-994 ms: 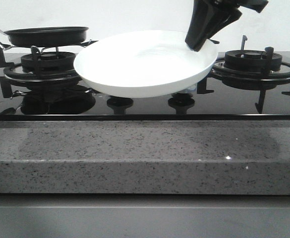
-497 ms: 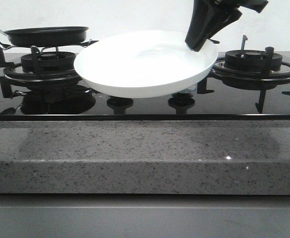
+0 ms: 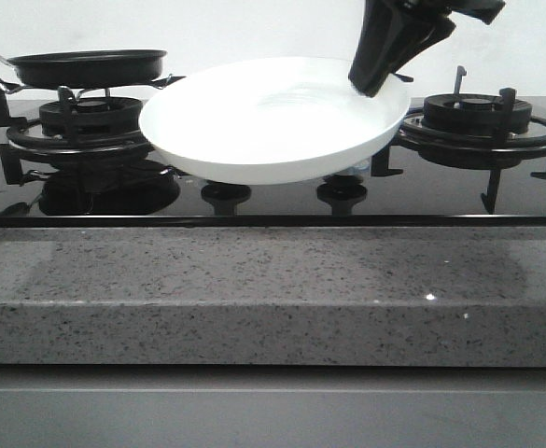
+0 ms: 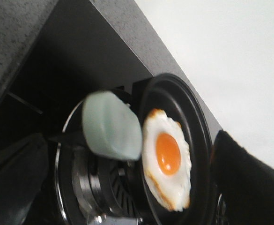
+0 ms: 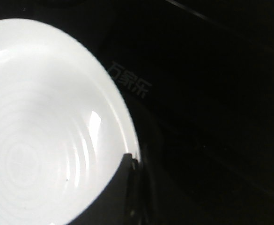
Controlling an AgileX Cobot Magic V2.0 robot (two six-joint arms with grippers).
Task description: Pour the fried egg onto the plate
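The fried egg (image 4: 167,159) lies in the small black frying pan (image 4: 198,123), which sits on the left burner in the front view (image 3: 86,65); there the pan wall hides the egg. My left gripper (image 4: 129,140) is open, its dark fingers (image 4: 249,178) wide apart on either side of the pan's pale green handle end (image 4: 111,124), not touching it. It does not show in the front view. My right gripper (image 3: 371,79) is shut on the right rim of the white plate (image 3: 263,121) and holds it tilted above the middle of the hob. The plate (image 5: 43,117) is bare; one finger (image 5: 125,187) lies over its rim.
The black glass hob carries a left burner grate (image 3: 77,126) under the pan and a right burner grate (image 3: 478,117). Two knobs (image 3: 226,194) sit below the plate. A grey speckled counter edge (image 3: 273,289) runs along the front, a white wall behind.
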